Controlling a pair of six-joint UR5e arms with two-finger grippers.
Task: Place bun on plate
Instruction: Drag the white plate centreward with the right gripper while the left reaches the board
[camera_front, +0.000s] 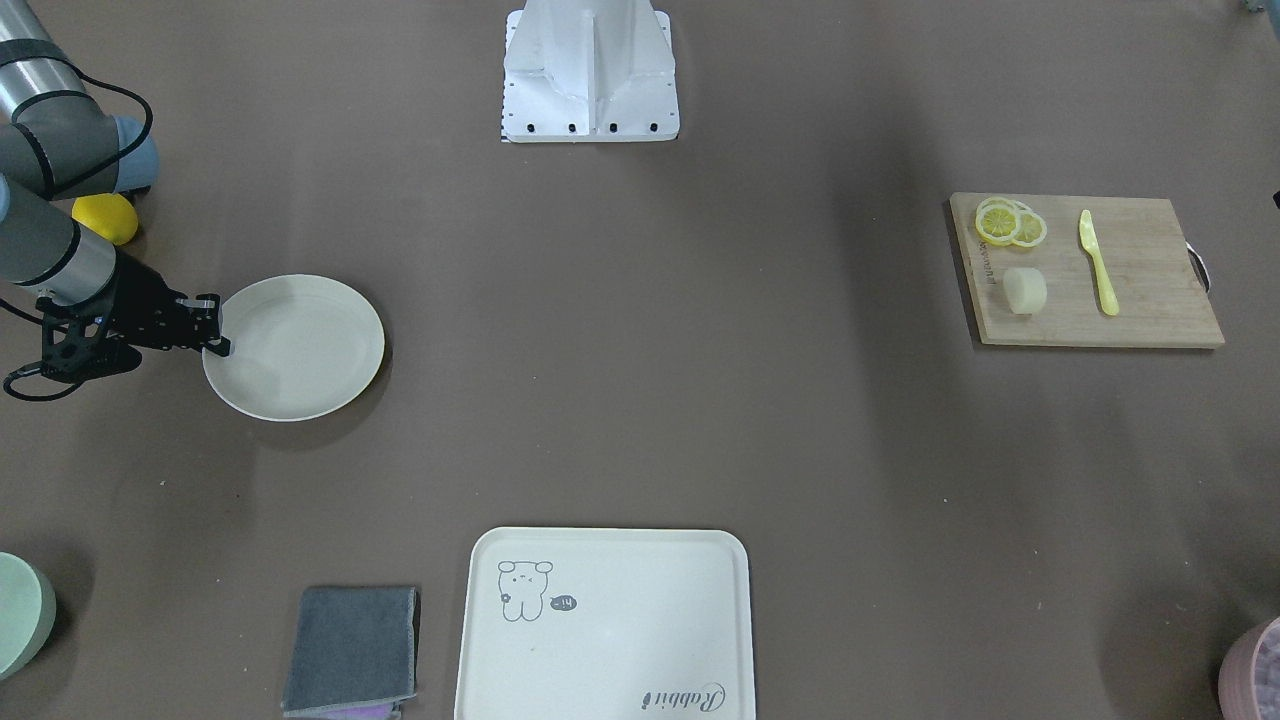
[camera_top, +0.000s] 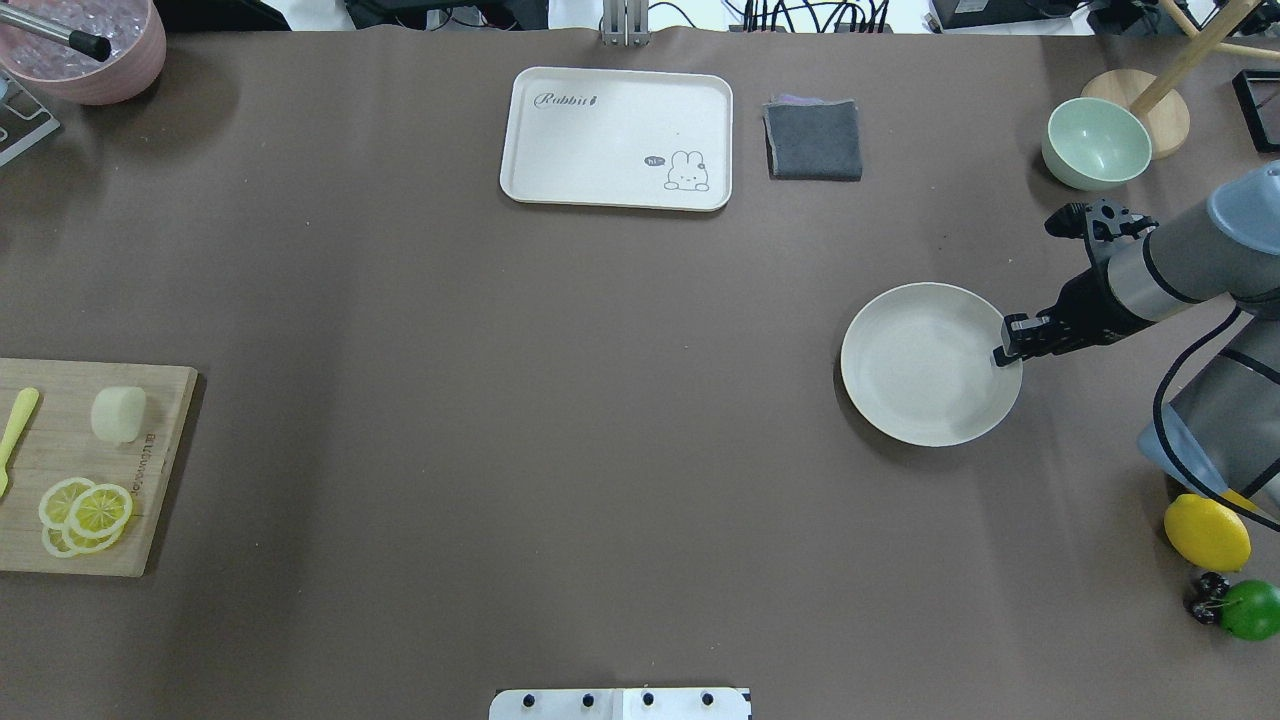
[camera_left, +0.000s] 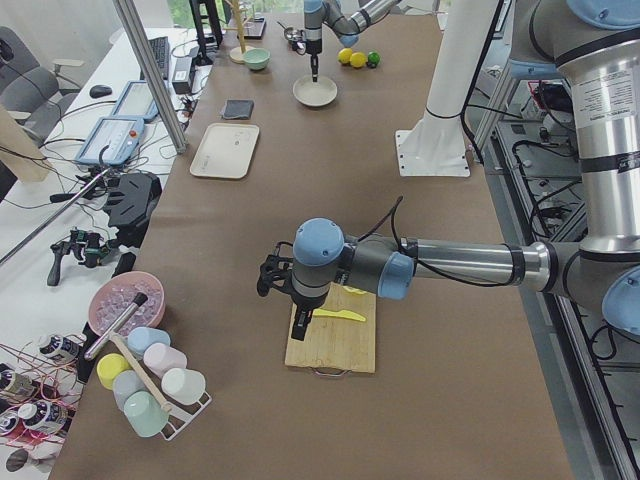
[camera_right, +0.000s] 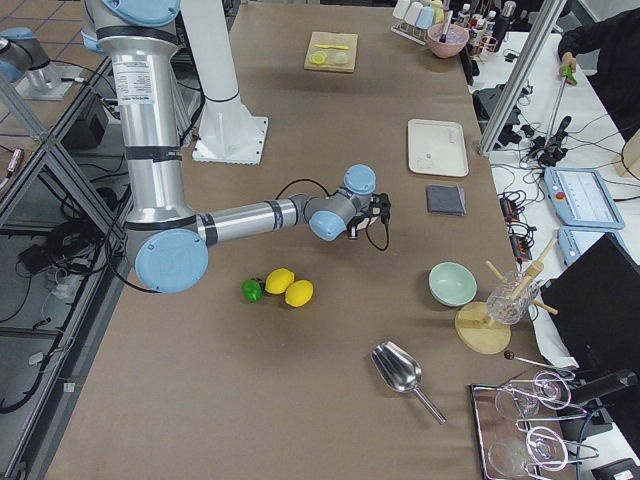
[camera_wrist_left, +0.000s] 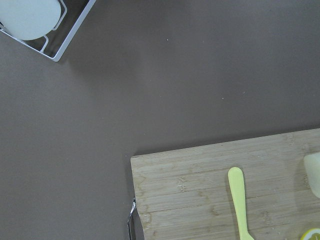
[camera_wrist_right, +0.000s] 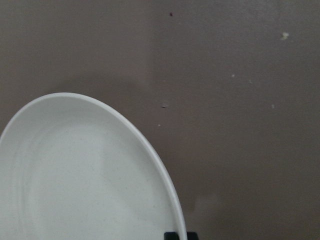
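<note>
The bun (camera_front: 1025, 290) (camera_top: 118, 414) lies on a wooden cutting board (camera_top: 150, 520) beside lemon slices (camera_top: 85, 512) and a yellow knife (camera_front: 1098, 265). It also peeks in at the right edge of the left wrist view, bun (camera_wrist_left: 314, 175). The round cream plate (camera_front: 300, 350) (camera_top: 925, 365) (camera_wrist_right: 75, 175) stands far across the table. My right gripper (camera_top: 1008, 345) (camera_front: 215, 325) is at its rim, fingers closed across the edge. My left gripper (camera_left: 300, 325) hangs above the board, seen only from the side, so I cannot tell whether it is open or shut.
A rectangular tray (camera_top: 615, 135) and a grey cloth (camera_top: 813, 140) sit at the far edge. A green bowl (camera_top: 1095, 145), a lemon (camera_top: 1205, 532) and a lime (camera_top: 1250, 608) surround the right arm. A pink bowl (camera_top: 85, 45) is at the far left corner.
</note>
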